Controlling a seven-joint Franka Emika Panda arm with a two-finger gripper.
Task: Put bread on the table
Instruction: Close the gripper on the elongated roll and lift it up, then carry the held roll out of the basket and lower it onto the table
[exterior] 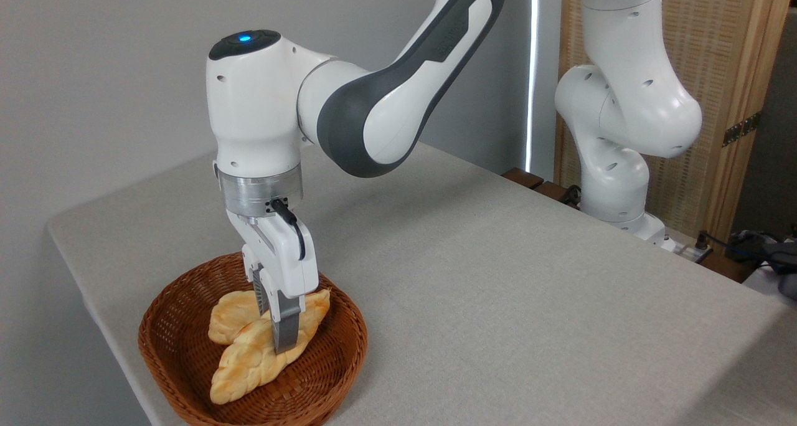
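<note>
The bread point(249, 360), a long braided golden loaf, lies slantwise in the brown wicker basket point(187, 376) at the table's near left corner. My gripper point(274, 326) reaches straight down into the basket over the loaf's middle. One finger point(286, 329) stands in front of the loaf, and the other is partly hidden behind it. The jaws look closed against the loaf's sides. The loaf still rests on the basket floor. The table point(498, 301) is light grey and cloth-like.
A small round bun point(231, 314) sits in the basket behind the loaf, touching it. The arm's white base point(613, 183) stands at the table's far right edge. Cables and a wooden screen are beyond it.
</note>
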